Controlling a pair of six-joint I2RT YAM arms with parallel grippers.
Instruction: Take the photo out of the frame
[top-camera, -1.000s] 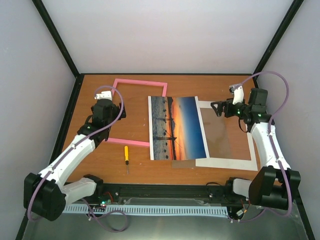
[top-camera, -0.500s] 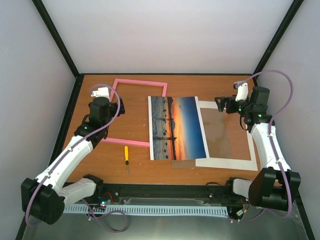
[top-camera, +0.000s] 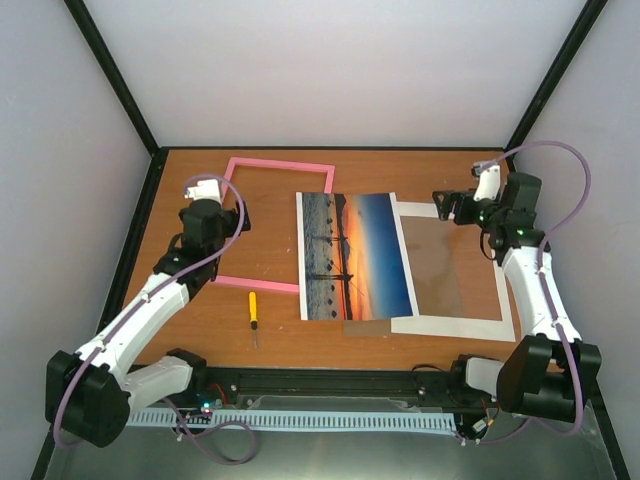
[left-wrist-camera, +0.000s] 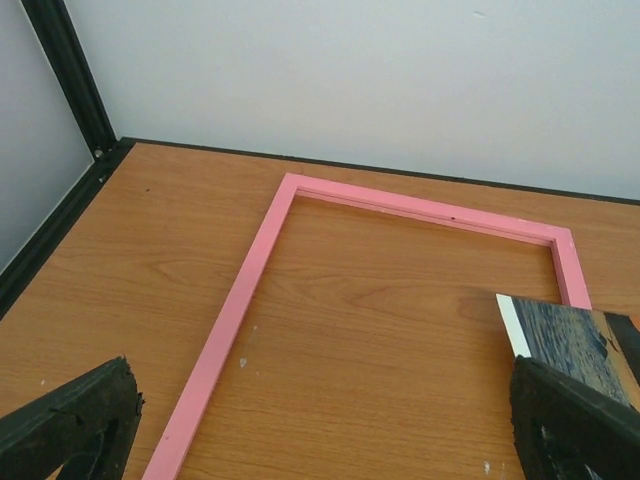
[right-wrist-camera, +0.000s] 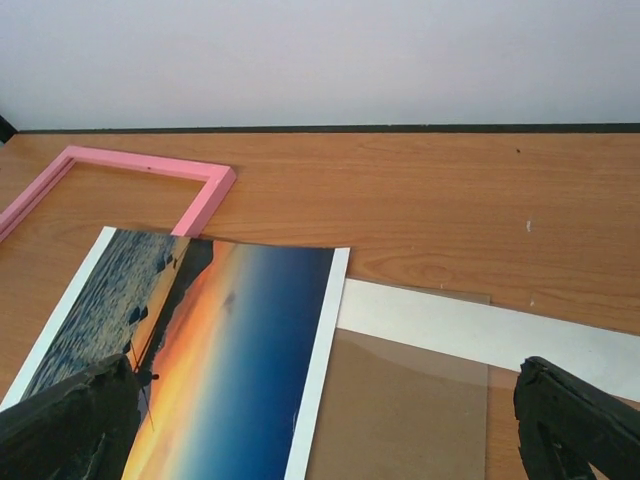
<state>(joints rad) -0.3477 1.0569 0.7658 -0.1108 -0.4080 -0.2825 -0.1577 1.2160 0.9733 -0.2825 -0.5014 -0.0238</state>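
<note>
Evidently at the opening step: the glossy rectangular sunset photo (top-camera: 356, 255) lies flat outside the empty thin pink rectangular frame (top-camera: 280, 165), overlapping one frame rail and the white mat border (top-camera: 455, 325); the left gripper (top-camera: 241, 215) and right gripper (top-camera: 442, 207) are spread wide and empty, so probably all the work remains.

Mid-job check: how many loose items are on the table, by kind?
Pink frame: 1
Photo: 1
White mat: 1
Brown board: 1
Yellow screwdriver: 1
Total: 5
</note>
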